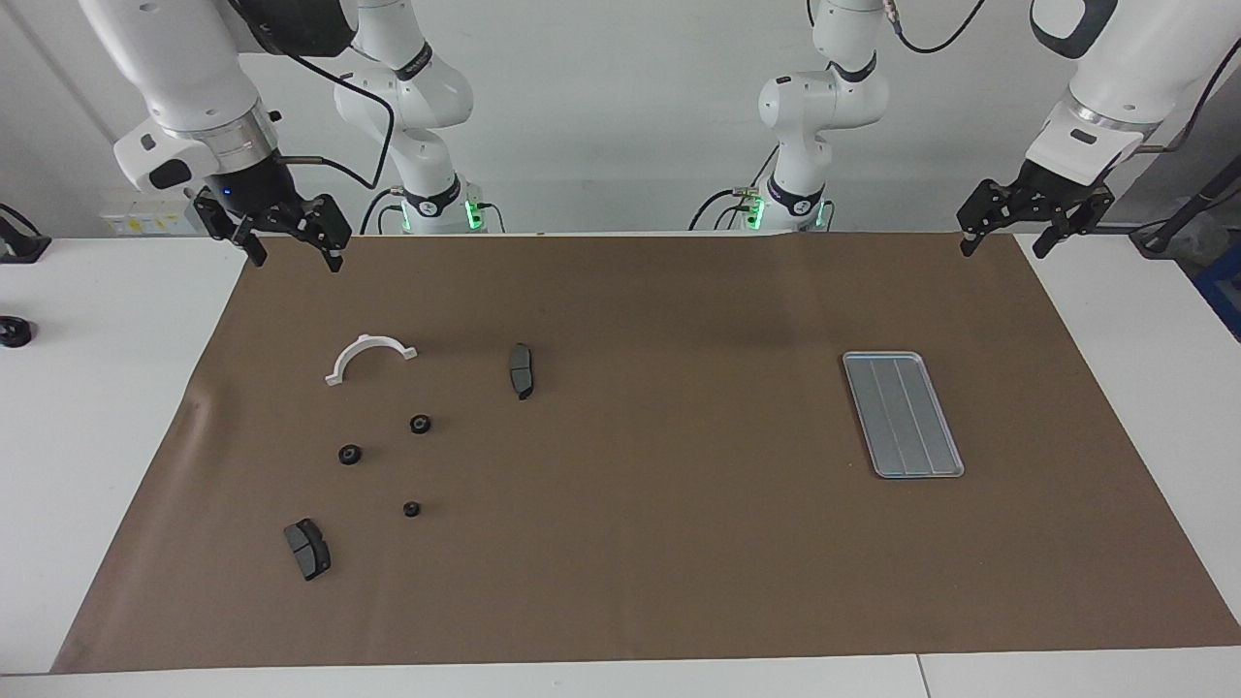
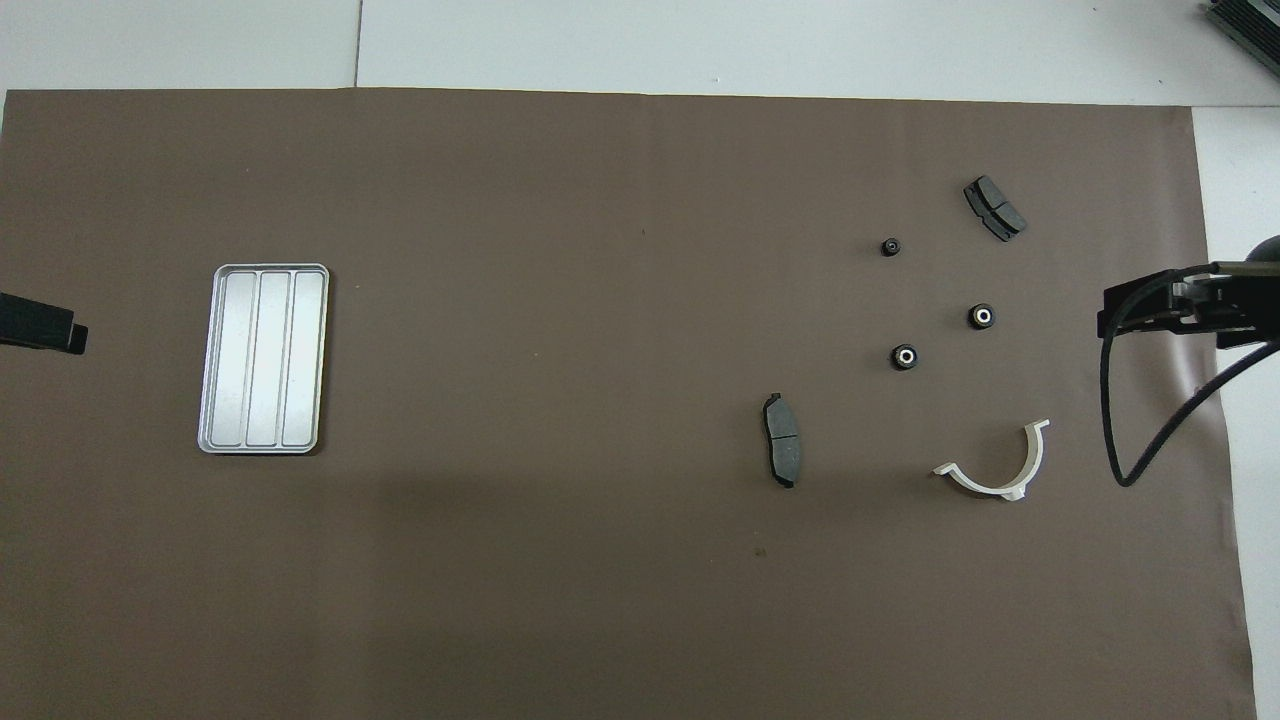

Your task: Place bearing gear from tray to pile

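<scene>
The silver-grey tray (image 1: 904, 414) (image 2: 263, 358) lies toward the left arm's end of the brown mat with nothing in it. Three small black bearing gears (image 1: 420, 424) (image 1: 350, 454) (image 1: 412, 508) lie on the mat in the pile at the right arm's end. They sit among a white half-ring bracket (image 1: 368, 340) and two dark brake pads (image 1: 522, 370) (image 1: 307, 549). My right gripper (image 1: 294, 257) hangs open and empty over the mat's corner at its own end. My left gripper (image 1: 1003, 247) hangs open and empty over the mat's corner at its end, apart from the tray.
The brown mat (image 1: 659, 504) covers most of the white table. A small black object (image 1: 14, 333) sits on the bare table past the right arm's end of the mat. A black cable (image 2: 1130, 440) loops down from the right wrist.
</scene>
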